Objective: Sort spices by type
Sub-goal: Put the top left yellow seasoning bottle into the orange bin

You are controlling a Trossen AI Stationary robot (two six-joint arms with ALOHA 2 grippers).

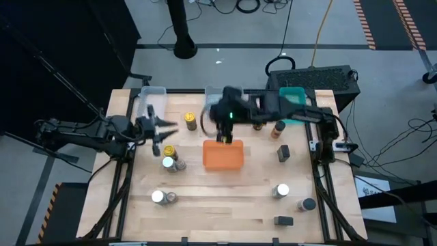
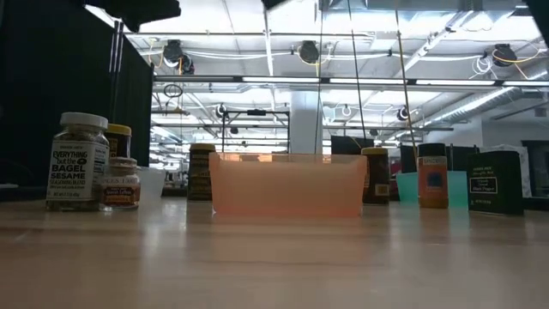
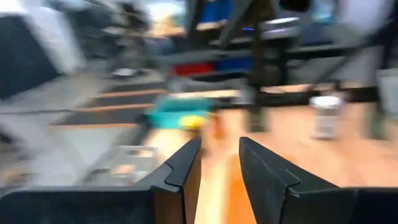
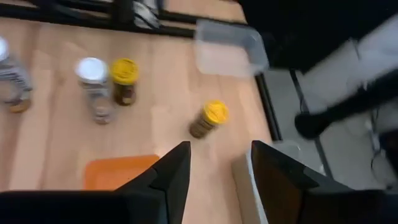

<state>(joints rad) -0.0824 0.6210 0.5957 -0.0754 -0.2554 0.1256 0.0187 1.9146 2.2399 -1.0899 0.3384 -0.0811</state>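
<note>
Right gripper [image 1: 225,137] is hanging over the far edge of the orange tray [image 1: 223,156], fingers parted with nothing between them in its wrist view, just bare wood and a corner of the tray showing through the gap. Left gripper [image 1: 158,131] sits off to the tray's left with a narrow gap between its fingers [image 3: 181,171], also holding nothing as far as I can see.

Moving outward from the tray: a yellow-lid jar [image 1: 190,121] stands just beyond its far-left corner, and a pair of jars, another yellow lid [image 1: 169,152] and a white lid [image 1: 168,163], stand close together to its left. Another white-lid jar [image 1: 158,197] is nearer the front on that side. On the tray's right there's an amber jar [image 1: 278,129], a dark box [image 1: 283,152], a white-lid jar [image 1: 282,190], a dark-lid jar [image 1: 307,203] and one more dark box [image 1: 283,221] at the front. The teal tray [image 1: 295,96] and clear tray [image 1: 151,96] sit along the back edge.

Progress-wise, I'd say barely started. The orange tray looks empty from the low view, and the jars are scattered around the table with nothing grouped. Pretty much all the sorting is left.
</note>
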